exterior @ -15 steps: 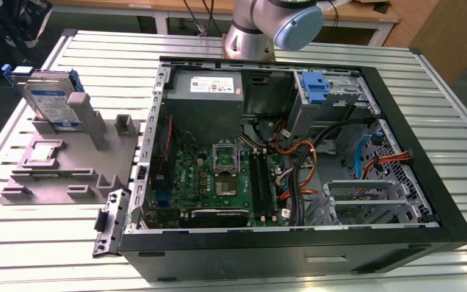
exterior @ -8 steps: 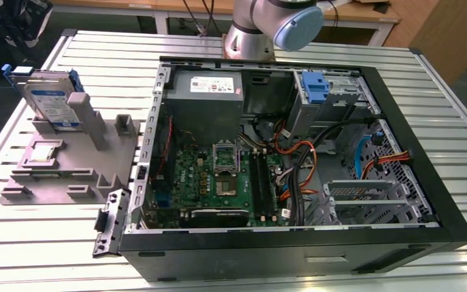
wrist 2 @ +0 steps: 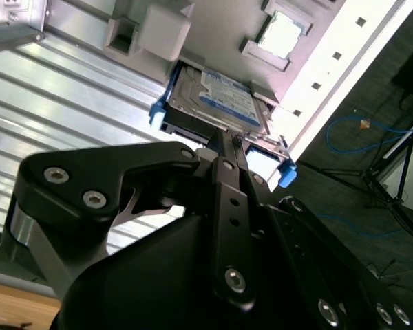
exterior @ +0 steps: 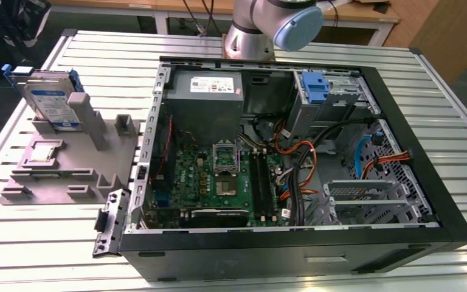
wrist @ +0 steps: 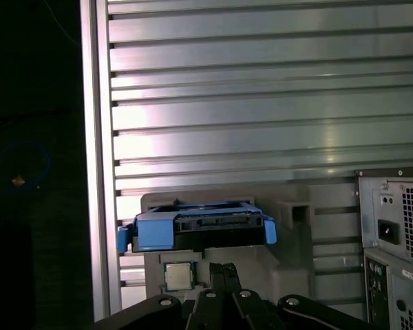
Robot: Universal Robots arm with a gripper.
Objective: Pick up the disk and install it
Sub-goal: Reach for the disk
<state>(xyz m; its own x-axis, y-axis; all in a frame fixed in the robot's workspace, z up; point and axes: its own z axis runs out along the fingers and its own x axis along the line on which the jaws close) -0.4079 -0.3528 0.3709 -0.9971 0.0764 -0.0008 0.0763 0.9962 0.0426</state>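
The disk (exterior: 51, 100) stands on edge in a slot of the grey fixture (exterior: 79, 176), at the exterior view's left beside the open computer case. It is silver-grey with a white-and-blue label and blue rails. In the second wrist view the disk (wrist 2: 220, 100) lies just beyond my gripper (wrist 2: 227, 146), whose two black fingers are pressed together with nothing between them. In the first wrist view the disk (wrist: 196, 230) shows its blue-railed edge just beyond the gripper (wrist: 224, 269). I cannot tell if the tips touch it.
The open computer case (exterior: 452, 201) fills the table's middle, with a grey power-supply box (exterior: 205, 88), a blue bracket (exterior: 315, 85) in a drive bay and loose cables. A processor chip (exterior: 43, 152) lies on the fixture. The case's rear (wrist: 396, 234) is near the fixture.
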